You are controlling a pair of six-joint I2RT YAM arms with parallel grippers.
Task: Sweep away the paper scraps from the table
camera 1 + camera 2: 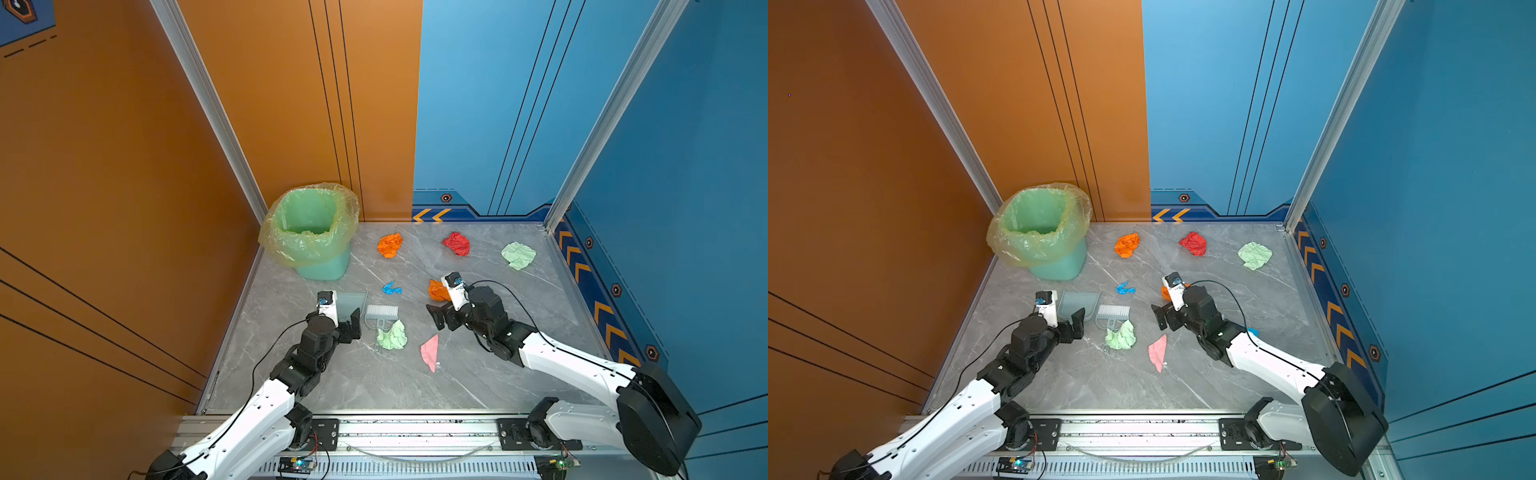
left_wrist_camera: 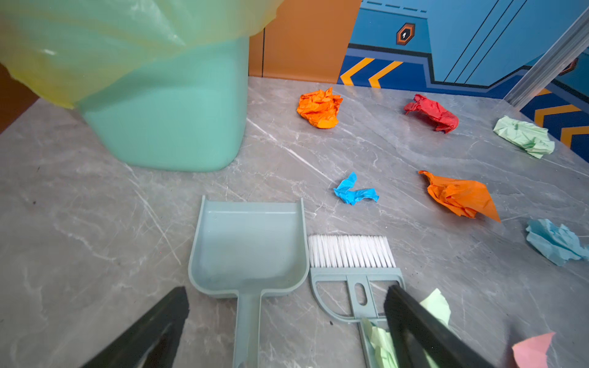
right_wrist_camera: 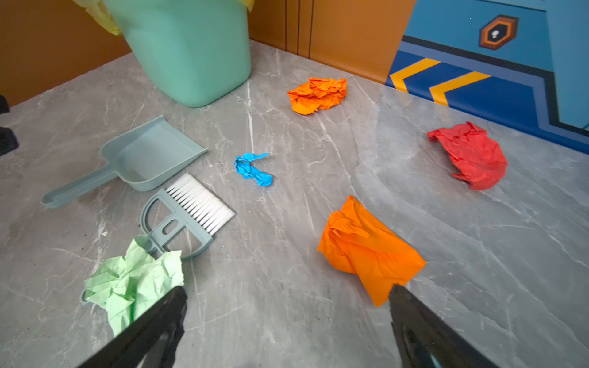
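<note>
Several paper scraps lie on the grey marble table (image 1: 374,386): orange (image 1: 390,244), red (image 1: 456,243) and pale green (image 1: 518,254) at the back, a small blue one (image 1: 391,288) mid-table, a pink one (image 1: 430,352) nearer the front. My left gripper (image 2: 287,294) is open, with the handle of the pale blue dustpan (image 2: 248,248) lying between its jaws, untouched. My right gripper (image 3: 288,294) is open above bare table, between a second orange scrap (image 3: 366,248) and a green scrap (image 3: 134,280) that covers the handle of the brush (image 3: 188,210).
A green bin (image 1: 320,266) with a yellowish liner (image 1: 307,220) stands at the back left corner. A pale blue scrap (image 1: 1252,331) peeks out behind the right arm. Walls close the left, back and right sides; an aluminium rail (image 1: 415,428) runs along the front.
</note>
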